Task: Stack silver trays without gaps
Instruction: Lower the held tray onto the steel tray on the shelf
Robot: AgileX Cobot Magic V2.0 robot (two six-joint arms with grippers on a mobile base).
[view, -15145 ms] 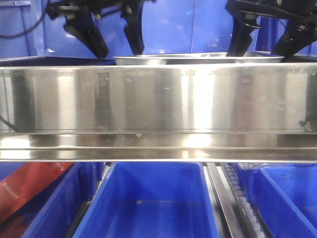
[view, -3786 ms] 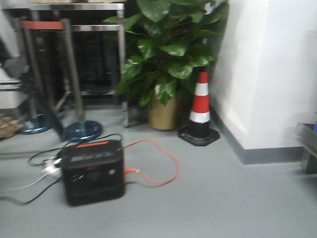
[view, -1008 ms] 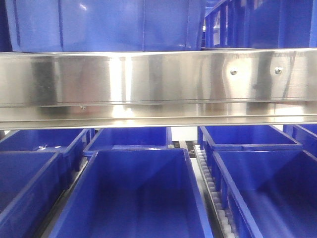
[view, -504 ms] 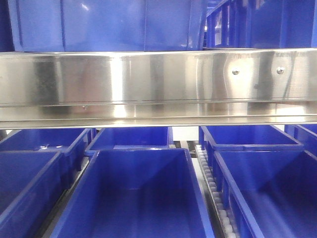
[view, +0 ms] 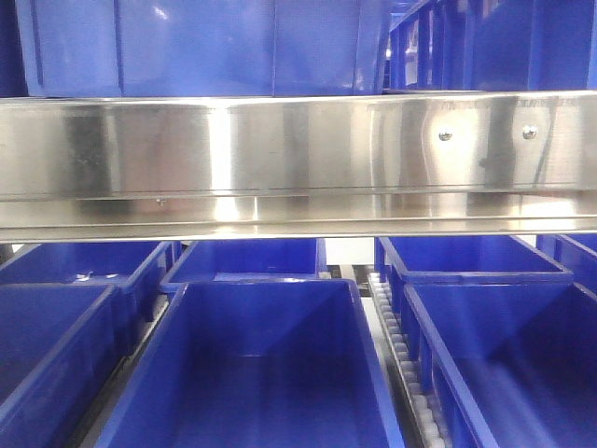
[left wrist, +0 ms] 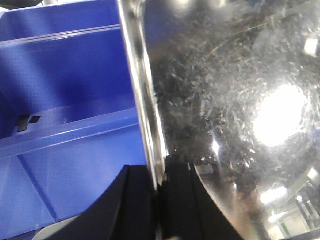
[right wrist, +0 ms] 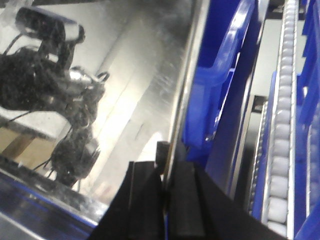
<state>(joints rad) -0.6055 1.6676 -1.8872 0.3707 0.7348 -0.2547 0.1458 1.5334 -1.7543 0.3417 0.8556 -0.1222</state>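
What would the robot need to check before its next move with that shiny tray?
1. Left jaws shut on the silver tray rim: ok.
2. Right jaws shut on a tray rim: ok.
3. Tray held level: cannot tell.
4. Another tray to stack onto in view: not ok, none seen.
5. Gap to the blue bin: cannot tell.
6. Front camera sees the tray: not ok, only steel rail and bins.

Brushed-steel rail (view: 298, 154) with two screws (view: 445, 135), blue bins (view: 270, 322) below, white roller track (view: 401, 359) between
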